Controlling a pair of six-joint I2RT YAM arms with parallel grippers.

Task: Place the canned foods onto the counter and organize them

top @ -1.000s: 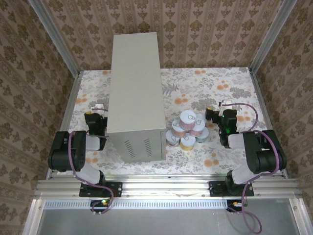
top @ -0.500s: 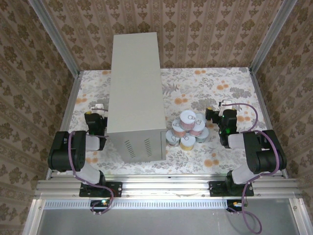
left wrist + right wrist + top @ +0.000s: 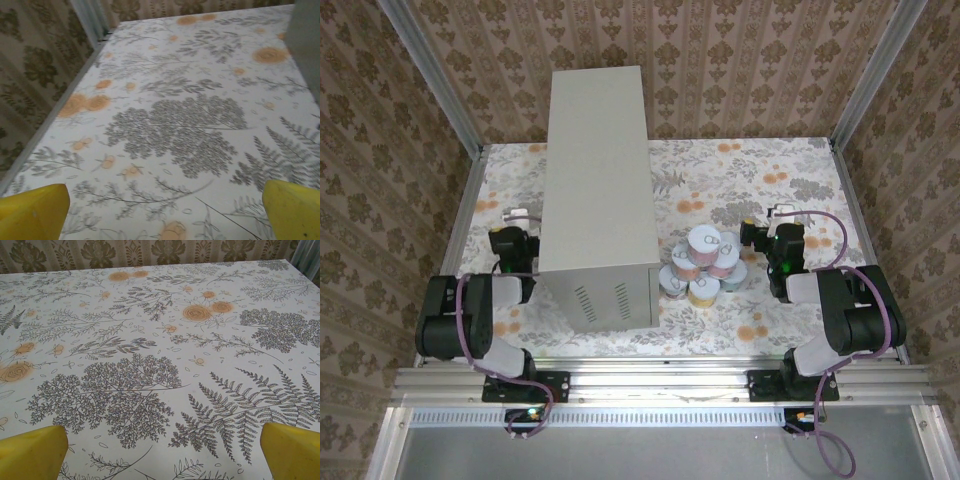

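Fingers (image 3: 30, 452) of the right hand (image 3: 162, 452) stand wide apart, yellow tips at the two lower corners of the wrist view, with nothing but bare floral tabletop (image 3: 150, 340) between them. From above, the right hand (image 3: 775, 213) sits low on the right side and points toward the far wall. The cans (image 3: 705, 265) lie just to its left and a little nearer the arm bases, so they are beside the wrist and not ahead of the fingers.

The left hand (image 3: 162, 212) is equally wide and empty. From above, the left hand (image 3: 519, 214) sits close beside the left wall of the grey box (image 3: 595, 170), on the opposite side from the cans.

The cans are heaped in a tight pile, some resting on others, on the tabletop just beside the right front corner of the box. Their white lids face up, and pink and yellow-orange labels can be made out. The flat top of the box carries nothing.

I judge that no can has been placed yet, so the step in hand is the first reach. The right arm is the natural one for it. It would need to swing its hand round to the pile, come down over the topmost can and close on its sides without toppling the rest. It would then have to lift high, since the box top stands well above the tabletop.
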